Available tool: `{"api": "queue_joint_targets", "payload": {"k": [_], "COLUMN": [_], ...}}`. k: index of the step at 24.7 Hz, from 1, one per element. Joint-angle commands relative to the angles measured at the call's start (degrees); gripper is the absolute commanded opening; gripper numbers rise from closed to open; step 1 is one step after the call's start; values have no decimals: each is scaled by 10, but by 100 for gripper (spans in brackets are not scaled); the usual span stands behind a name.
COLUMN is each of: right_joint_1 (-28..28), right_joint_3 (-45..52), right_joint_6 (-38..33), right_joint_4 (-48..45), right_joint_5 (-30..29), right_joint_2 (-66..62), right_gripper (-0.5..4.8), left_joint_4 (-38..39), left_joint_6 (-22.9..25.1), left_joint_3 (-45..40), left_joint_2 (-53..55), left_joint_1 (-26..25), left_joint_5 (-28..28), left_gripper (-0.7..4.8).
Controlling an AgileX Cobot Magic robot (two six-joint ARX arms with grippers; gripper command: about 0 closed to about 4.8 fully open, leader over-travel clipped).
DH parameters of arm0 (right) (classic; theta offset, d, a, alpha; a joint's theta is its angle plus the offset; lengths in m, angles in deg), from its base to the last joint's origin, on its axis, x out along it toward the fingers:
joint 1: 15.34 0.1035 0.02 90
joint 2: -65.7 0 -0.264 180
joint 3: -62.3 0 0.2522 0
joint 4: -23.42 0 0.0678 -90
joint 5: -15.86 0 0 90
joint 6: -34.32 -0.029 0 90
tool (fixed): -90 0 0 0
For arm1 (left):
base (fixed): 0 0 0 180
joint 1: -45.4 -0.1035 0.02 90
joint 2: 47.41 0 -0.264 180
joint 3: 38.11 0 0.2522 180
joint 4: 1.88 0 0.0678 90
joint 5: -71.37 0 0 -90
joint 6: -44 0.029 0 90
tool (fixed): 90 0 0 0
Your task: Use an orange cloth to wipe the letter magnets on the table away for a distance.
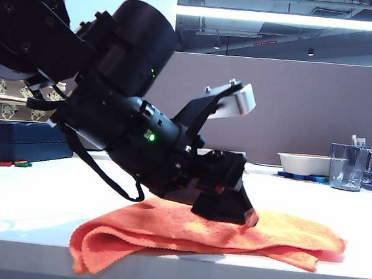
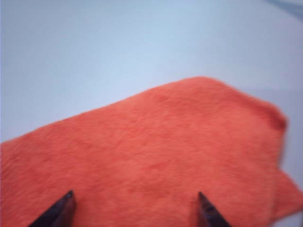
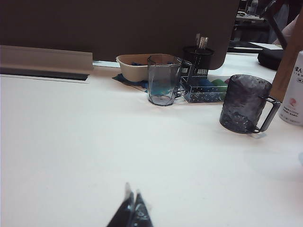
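The left end effector (image 2: pixel 135 210) is spread wide, low over the orange cloth (image 1: pixel 216 238) on the white surface (image 1: pixel 29 197). The right end effector (image 3: pixel 131 213) is pressed together, above bare surface.

Bright orange cloth (image 1: pixel 183 235), white table (image 1: pixel 29 193), black left gripper (image 2: pixel 135 210), brown partition (image 1: pixel 307 111), cream bowl (image 1: pixel 302 164)

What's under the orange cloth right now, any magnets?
Only the table shows beneath the orange cloth. The open left gripper sits on top. Anything under its folds is covered; no magnets visible there.
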Motion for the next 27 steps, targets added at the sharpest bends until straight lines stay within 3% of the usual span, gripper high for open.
{"api": "queue_joint_targets", "payload": {"k": [1,7,8,9,11,13,18,23,27], "right_joint_1": [0,0,0,0,0,0,0,0,0], "right_joint_3": [4,4,4,4,4,4,4,4,4], "right_joint_6": [-1,-1,-1,-1,-1,-1,0,-1,-1], "right_joint_4": [-7,-8,-8,-8,-7,-7,-7,-8,-7], "right_joint_5": [1,1,1,1,1,1,1,1,1], "right_joint_2": [2,2,2,2,2,2,2,2,2], "right_gripper": [-5,-5,-5,-5,-5,-5,-5,-5,-5], "left_joint_4": [5,11,11,12,5,-20,-24,40,78], "left_joint_6": [2,2,2,2,2,2,0,3,41], "left_joint_3": [2,2,2,2,3,3,69,210,307], "left_joint_2": [3,25,27,29,29,29,29,72,134], "left_joint_1": [2,0,0,1,1,1,5,2,0], "left_joint_5": [41,9,3,3,3,3,0,6,32], "left_gripper": [345,322,273,167,45,16,16,16,16]}}
